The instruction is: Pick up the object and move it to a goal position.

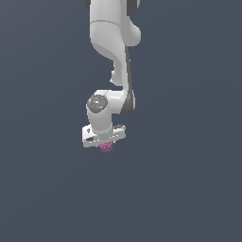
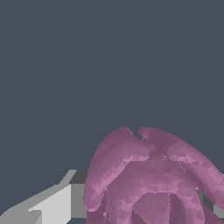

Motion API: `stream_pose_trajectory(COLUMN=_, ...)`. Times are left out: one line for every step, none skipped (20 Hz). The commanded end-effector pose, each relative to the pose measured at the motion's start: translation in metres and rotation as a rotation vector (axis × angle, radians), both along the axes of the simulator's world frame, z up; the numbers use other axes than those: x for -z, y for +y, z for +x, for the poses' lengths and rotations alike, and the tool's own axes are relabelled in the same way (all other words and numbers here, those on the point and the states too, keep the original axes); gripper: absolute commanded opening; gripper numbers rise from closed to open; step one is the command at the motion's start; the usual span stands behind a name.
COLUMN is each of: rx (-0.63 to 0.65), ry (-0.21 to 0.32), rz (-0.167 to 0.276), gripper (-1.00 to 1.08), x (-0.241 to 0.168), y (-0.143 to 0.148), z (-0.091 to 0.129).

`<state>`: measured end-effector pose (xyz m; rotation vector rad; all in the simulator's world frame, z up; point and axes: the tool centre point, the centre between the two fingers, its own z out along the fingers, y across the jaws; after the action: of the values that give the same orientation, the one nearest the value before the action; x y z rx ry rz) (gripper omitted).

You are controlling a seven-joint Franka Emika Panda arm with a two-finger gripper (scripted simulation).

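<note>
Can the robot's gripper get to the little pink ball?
Yes, it looks so: the pink ball sits right under the gripper, apparently between its fingers already, with nothing in the way.

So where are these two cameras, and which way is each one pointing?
Exterior view: off the arm, exact spot unknown; it faces the white robot arm, its gripper and the small lumpy pink-magenta ball beneath it.
Wrist view: on the wrist, looking past the gripper; the ball fills the near view beside a pale grey finger.
Shared: both show the ball at the gripper, against a plain dark grey-blue backdrop.
</note>
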<state>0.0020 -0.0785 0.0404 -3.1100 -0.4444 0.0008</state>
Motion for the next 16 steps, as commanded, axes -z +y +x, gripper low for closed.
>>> stream_pose_trajectory(rx=0.001, ry=-0.001, rz=0.0, gripper=-1.0, x=-0.003, y=-0.004, z=0.001)
stream_pose_trajectory(rx=0.001, ry=-0.001, rz=0.0, gripper=-1.0, x=-0.005, y=-0.007, z=0.002)
stream_pose_trajectory(rx=0.001, ry=-0.001, rz=0.0, gripper=-1.0, x=-0.008, y=-0.011, z=0.004)
stream_pose_trajectory(rx=0.001, ry=-0.001, rz=0.0, gripper=-1.0, x=-0.011, y=-0.015, z=0.005)
stream_pose_trajectory(rx=0.001, ry=-0.001, rz=0.0, gripper=-1.0, x=-0.015, y=-0.02, z=0.006)
stream_pose_trajectory(rx=0.001, ry=-0.001, rz=0.0, gripper=-1.0, x=-0.019, y=-0.025, z=0.008)
stream_pose_trajectory(rx=0.001, ry=-0.001, rz=0.0, gripper=-1.0, x=-0.023, y=-0.031, z=0.01)
stream_pose_trajectory(rx=0.001, ry=-0.001, rz=0.0, gripper=-1.0, x=-0.028, y=-0.038, z=0.012)
stream_pose_trajectory(rx=0.0, ry=-0.001, rz=0.0, gripper=-1.0, x=-0.033, y=-0.044, z=0.015)
stream_pose_trajectory(rx=0.0, ry=-0.001, rz=0.0, gripper=-1.0, x=-0.038, y=-0.051, z=0.017)
stream_pose_trajectory(rx=0.0, ry=-0.001, rz=0.0, gripper=-1.0, x=-0.043, y=-0.059, z=0.019)
stream_pose_trajectory(rx=0.0, ry=-0.001, rz=0.0, gripper=-1.0, x=-0.049, y=-0.066, z=0.022)
stream_pose_trajectory(rx=0.0, ry=-0.001, rz=0.0, gripper=-1.0, x=-0.054, y=-0.074, z=0.025)
stream_pose_trajectory(rx=0.0, ry=-0.001, rz=0.0, gripper=-1.0, x=-0.06, y=-0.082, z=0.028)
stream_pose_trajectory(rx=0.0, ry=-0.001, rz=0.0, gripper=-1.0, x=-0.066, y=-0.09, z=0.03)
stream_pose_trajectory(rx=0.0, ry=-0.001, rz=0.0, gripper=-1.0, x=-0.072, y=-0.098, z=0.033)
